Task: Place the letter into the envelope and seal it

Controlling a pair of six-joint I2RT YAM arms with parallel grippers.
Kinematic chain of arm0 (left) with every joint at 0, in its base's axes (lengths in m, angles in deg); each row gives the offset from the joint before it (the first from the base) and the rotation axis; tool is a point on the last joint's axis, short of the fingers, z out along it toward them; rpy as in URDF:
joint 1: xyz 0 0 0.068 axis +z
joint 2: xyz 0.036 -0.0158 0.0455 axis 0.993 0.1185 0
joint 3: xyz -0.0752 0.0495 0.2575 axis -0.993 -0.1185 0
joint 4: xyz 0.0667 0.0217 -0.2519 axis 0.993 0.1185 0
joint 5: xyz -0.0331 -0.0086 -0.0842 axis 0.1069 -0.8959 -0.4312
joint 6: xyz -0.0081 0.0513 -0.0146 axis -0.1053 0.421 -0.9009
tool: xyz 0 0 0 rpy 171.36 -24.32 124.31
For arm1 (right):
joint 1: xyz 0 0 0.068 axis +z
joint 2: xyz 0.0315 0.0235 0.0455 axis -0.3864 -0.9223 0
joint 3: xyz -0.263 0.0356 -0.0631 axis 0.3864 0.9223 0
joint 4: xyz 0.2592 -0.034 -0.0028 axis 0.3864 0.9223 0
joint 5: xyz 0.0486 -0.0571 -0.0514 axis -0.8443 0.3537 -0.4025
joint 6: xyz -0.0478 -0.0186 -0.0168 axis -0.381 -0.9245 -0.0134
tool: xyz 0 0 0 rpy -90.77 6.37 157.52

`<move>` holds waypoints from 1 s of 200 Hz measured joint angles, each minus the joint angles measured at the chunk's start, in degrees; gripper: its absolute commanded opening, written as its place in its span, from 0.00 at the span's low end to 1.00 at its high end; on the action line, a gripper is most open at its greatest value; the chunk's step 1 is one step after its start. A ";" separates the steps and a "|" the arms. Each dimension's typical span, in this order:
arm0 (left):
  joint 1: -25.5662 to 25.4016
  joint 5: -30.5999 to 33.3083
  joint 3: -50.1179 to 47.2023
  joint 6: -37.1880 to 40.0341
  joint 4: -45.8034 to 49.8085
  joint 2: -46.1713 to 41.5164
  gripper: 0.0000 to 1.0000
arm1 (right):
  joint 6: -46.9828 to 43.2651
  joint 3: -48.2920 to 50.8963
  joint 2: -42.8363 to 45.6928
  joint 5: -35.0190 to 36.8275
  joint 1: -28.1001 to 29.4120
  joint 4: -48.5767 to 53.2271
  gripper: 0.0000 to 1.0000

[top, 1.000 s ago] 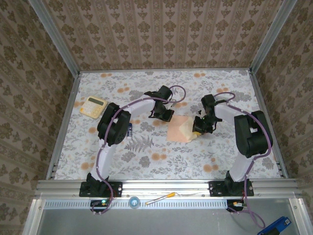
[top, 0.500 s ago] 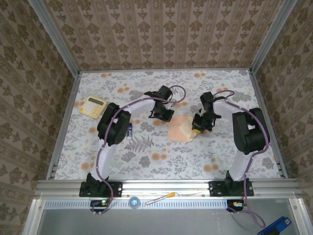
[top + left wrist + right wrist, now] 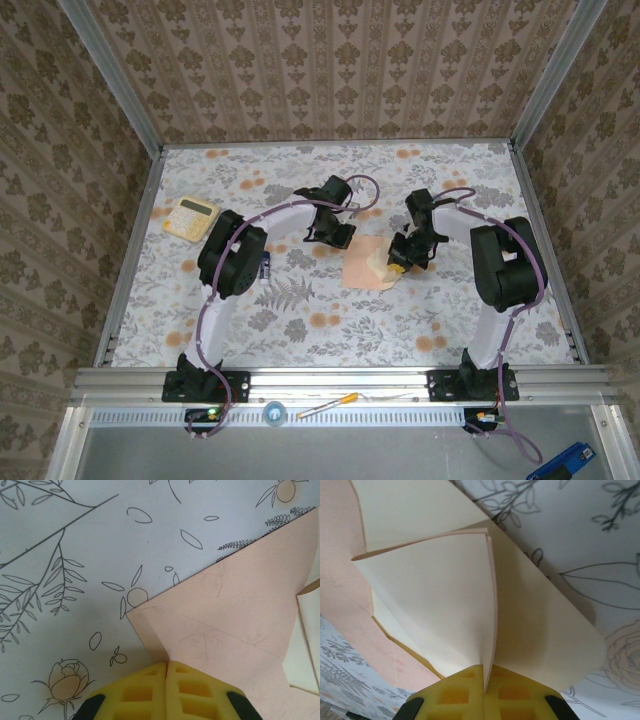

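Lying flat, top view: the envelope (image 3: 362,268) on the floral table (image 3: 300,320), between the two arm ends
Top view, claws: left gripper (image 3: 340,238) at the envelope's far-left corner; right gripper (image 3: 400,262) at its right edge
Top view, aside: calculator (image 3: 191,217) well apart, far left
Left wrist, claw: left gripper (image 3: 166,667) jaws together, yellow fingers (image 3: 140,692) touching the envelope (image 3: 220,610) at its edge; whether paper sits between them, cannot tell
Right wrist, claw: right gripper (image 3: 484,672) jaws clamped on the letter (image 3: 430,605), its edge running into the seam
Right wrist, letter: cream face curved upward, over the tan flap (image 3: 545,630); pink envelope body at left
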 measured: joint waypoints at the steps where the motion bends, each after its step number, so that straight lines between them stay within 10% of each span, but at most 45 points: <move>1: 0.00 0.00 -0.02 0.00 -0.02 0.00 0.00 | 0.00 0.00 0.00 0.00 0.00 0.00 0.00; 200: 0.00 0.04 -1.73 -2.16 -1.92 -0.85 0.00 | 4.76 0.46 0.02 -0.28 -2.23 -1.20 0.00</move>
